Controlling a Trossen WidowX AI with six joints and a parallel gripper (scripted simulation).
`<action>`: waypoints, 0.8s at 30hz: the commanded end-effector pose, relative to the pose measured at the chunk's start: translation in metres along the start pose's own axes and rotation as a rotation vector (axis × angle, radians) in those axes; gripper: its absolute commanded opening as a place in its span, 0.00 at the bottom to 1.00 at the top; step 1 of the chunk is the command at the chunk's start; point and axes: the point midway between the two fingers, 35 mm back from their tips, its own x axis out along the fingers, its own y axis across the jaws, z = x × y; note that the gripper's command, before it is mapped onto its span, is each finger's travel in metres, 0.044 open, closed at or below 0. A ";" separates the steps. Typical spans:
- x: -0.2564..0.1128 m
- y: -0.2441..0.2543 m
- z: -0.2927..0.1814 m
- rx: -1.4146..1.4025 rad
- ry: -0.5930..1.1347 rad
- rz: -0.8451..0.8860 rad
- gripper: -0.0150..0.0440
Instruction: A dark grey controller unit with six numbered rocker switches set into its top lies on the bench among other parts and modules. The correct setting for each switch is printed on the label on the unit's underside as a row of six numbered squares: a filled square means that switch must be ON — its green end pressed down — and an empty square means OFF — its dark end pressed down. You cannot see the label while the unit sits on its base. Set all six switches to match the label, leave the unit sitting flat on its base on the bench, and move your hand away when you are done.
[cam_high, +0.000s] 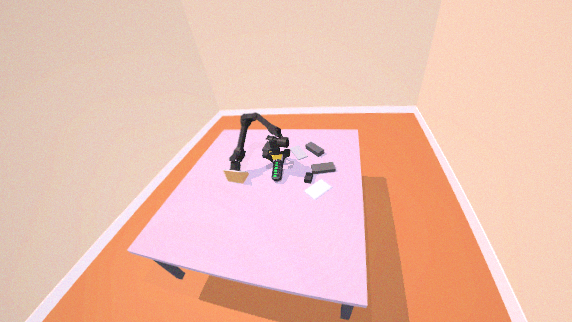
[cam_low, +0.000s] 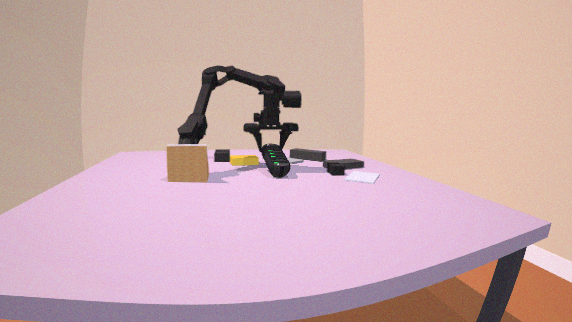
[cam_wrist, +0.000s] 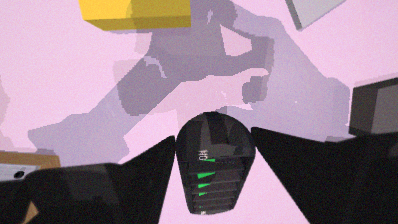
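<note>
The dark controller unit is tilted, its switch face up and toward the exterior camera, its far end raised and its near end low at the bench. Green shows along one side of the switch row; I cannot tell every switch's setting. The label on the underside is hidden. My gripper points down and is shut on the unit near its raised end, one fingertip at each side.
A wooden block stands left by the arm base. A yellow block and a small black block lie behind. Right are two dark bars, a black cube and a white plate.
</note>
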 end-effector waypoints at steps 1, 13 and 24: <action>0.005 0.005 -0.003 0.016 0.014 0.014 0.83; 0.013 0.005 0.001 0.016 0.013 0.014 0.83; 0.021 0.005 0.005 0.016 0.013 0.014 0.83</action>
